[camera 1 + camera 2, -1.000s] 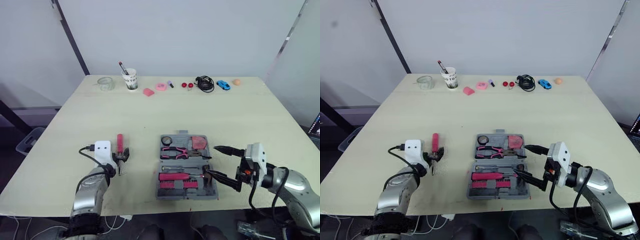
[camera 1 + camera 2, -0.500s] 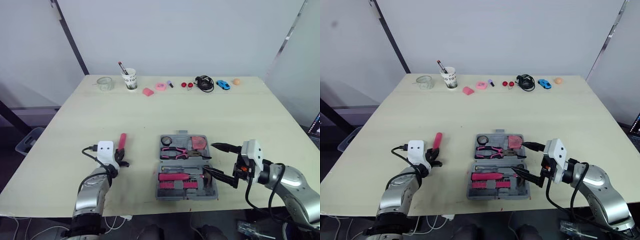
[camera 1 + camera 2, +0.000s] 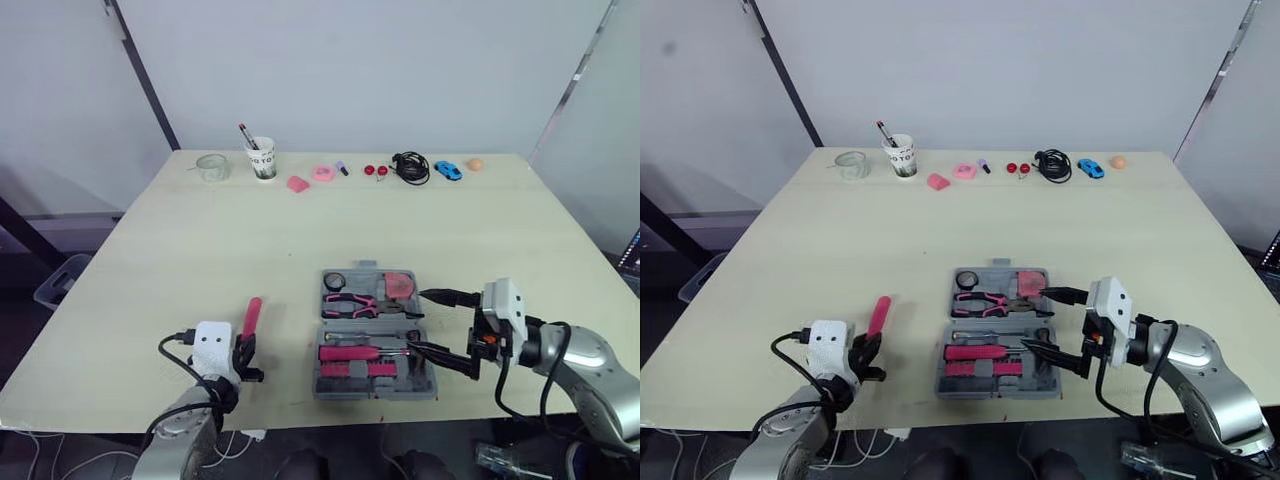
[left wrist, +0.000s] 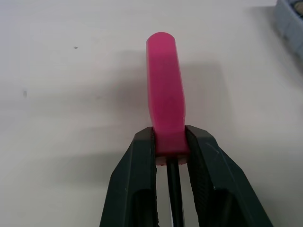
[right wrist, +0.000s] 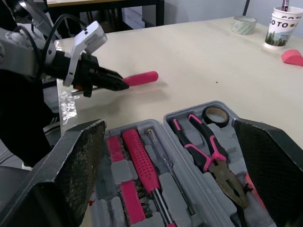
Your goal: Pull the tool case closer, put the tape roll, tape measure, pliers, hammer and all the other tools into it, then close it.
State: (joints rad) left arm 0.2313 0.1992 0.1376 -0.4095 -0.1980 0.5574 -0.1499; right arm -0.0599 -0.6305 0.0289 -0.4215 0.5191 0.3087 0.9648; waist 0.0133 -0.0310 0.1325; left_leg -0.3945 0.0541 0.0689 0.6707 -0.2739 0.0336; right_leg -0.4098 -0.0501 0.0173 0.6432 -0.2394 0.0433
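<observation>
While left tool (image 4: 169, 142) clamps pink screwdriver (image 4: 164, 85), right tool (image 3: 415, 320) agape beside case (image 3: 340, 326).

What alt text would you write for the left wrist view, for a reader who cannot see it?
The left gripper is shut on the base of a pink tool handle, its black shaft running back between the fingers. The handle points away over the pale table; a corner of the grey tool case shows beyond.
</observation>
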